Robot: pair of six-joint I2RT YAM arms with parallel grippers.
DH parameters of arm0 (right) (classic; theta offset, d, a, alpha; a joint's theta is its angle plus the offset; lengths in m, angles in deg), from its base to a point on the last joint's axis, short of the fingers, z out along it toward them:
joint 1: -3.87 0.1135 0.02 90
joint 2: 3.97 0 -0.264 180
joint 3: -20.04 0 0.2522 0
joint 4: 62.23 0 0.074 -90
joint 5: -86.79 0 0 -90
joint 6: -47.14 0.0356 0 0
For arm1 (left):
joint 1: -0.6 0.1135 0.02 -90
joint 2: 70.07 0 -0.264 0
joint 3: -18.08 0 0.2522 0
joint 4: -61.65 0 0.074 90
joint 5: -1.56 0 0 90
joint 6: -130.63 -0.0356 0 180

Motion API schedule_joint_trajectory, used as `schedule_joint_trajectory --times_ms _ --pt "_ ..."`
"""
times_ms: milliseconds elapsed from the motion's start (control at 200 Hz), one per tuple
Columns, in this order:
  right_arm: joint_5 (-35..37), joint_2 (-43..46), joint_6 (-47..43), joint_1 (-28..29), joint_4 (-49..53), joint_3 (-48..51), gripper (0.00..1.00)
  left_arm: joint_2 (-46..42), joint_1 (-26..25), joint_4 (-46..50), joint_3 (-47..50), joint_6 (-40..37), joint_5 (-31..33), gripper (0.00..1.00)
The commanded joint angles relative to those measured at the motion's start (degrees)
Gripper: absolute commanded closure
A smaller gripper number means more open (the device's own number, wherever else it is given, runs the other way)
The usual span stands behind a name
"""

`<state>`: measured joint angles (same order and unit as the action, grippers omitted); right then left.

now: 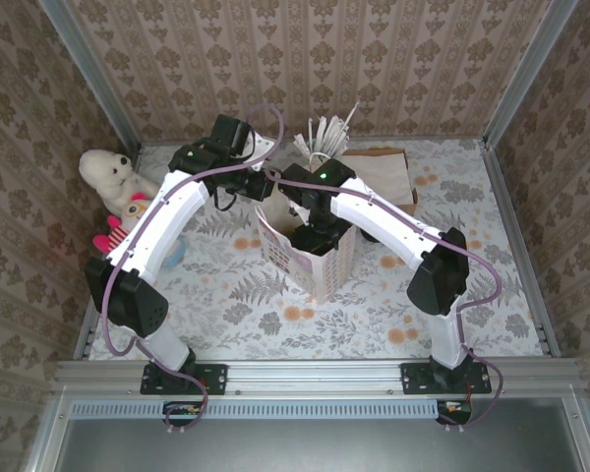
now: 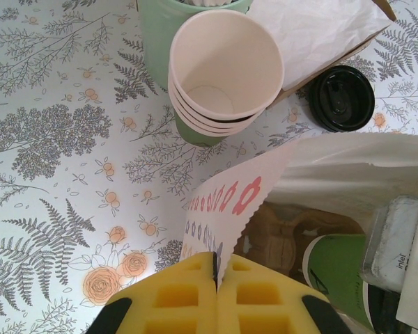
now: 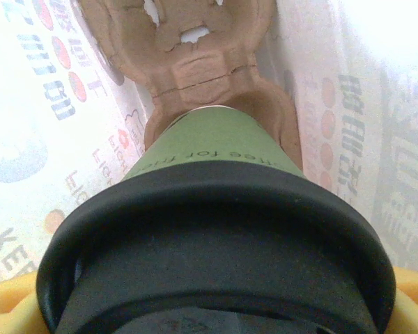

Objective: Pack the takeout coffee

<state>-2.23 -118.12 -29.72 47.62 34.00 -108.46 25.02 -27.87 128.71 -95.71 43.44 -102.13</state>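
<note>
The fern-printed worktop (image 1: 226, 295) carries one white paper bag (image 1: 320, 270), standing upright near the middle with its mouth open to the ceiling. One white plush toy (image 1: 108, 172) sits at the worktop's left edge. One brown box of white napkins (image 1: 388, 172) lies behind the bag.

On the bag's floor lies one brown pulp carrier tray (image 3: 195, 62). One green holder (image 2: 160, 28), full of white straws (image 1: 324, 133), stands behind the bag. Just beside the holder is one stack of cream cups (image 2: 226, 69), at least three nested, mouths up.

There is one takeout coffee (image 3: 209, 153), and it is inside the bag. Its long axis runs vertically: the black-lidded top points up at the bag's mouth, and the base points down at a round socket of the tray. Whether the base is fully seated in that socket I cannot tell.

The right claw (image 1: 315, 234) reaches down into the bag. Its jaws stand wide, with a yellow pad (image 3: 7, 306) on each side of the cup's lid, gripping the cup near the top. The left claw (image 2: 216, 268) is fully closed, pinching the bag's scalloped rim between its pads.

One spare black lid (image 2: 341, 97) lies flat on the worktop, just beside the napkin box.
</note>
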Motion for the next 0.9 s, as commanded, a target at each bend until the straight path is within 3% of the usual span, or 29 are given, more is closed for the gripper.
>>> schedule_joint_trajectory --times_ms 0,895 --pt "1.8 1.7 -0.8 -0.1 -0.4 1.9 0.60 -0.7 -0.2 -0.9 0.4 0.6 -0.9 1.00" --pt "1.2 1.9 -1.7 -0.4 -4.1 4.4 0.60 -0.1 -0.4 -0.3 0.0 0.8 -1.2 1.00"
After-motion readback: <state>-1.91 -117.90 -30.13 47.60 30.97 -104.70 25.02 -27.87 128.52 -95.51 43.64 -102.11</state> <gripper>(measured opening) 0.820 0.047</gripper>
